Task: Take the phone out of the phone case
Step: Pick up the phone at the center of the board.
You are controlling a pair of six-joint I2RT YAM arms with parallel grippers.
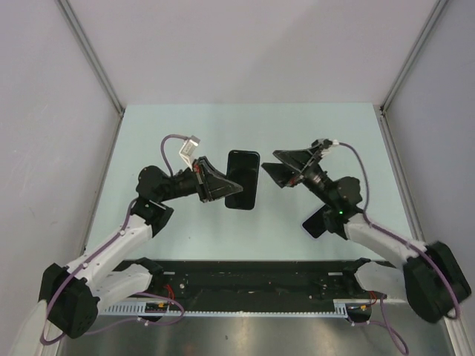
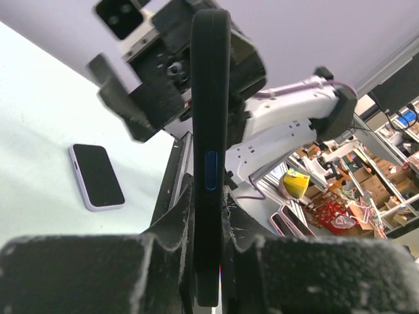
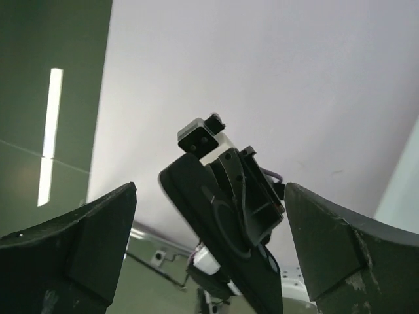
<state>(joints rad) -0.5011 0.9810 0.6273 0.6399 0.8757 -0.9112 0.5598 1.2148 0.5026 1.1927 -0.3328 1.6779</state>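
a: what is held by the left claw (image 1: 223,187)?
b: a black phone case (image 1: 243,174) is pinched between its fingers (image 2: 98,268), which are pressed against the two flat faces, so the jaws are set narrow. the case is held up off the table (image 1: 185,126) and stands out past the fingertips. from the left wrist it is seen edge-on, with a blue side button turned toward that camera.
a: and the right claw (image 1: 282,167)?
b: its jaws are spread wide and nothing is gripped between them. it is placed just beyond the case, on the side away from the left claw and facing it, with a gap between its fingertips and the case. from the right wrist, the case and the left claw are seen framed between the two open fingers (image 3: 72,242).
a: where is the phone (image 2: 97,176) found?
b: it is laid flat on the table, screen up, with a pale lilac rim showing. it is well apart from the case. in the left wrist view it is seen below and off to one side of the left claw's tips. in the top view it is behind the right claw, partly covered by the right arm.
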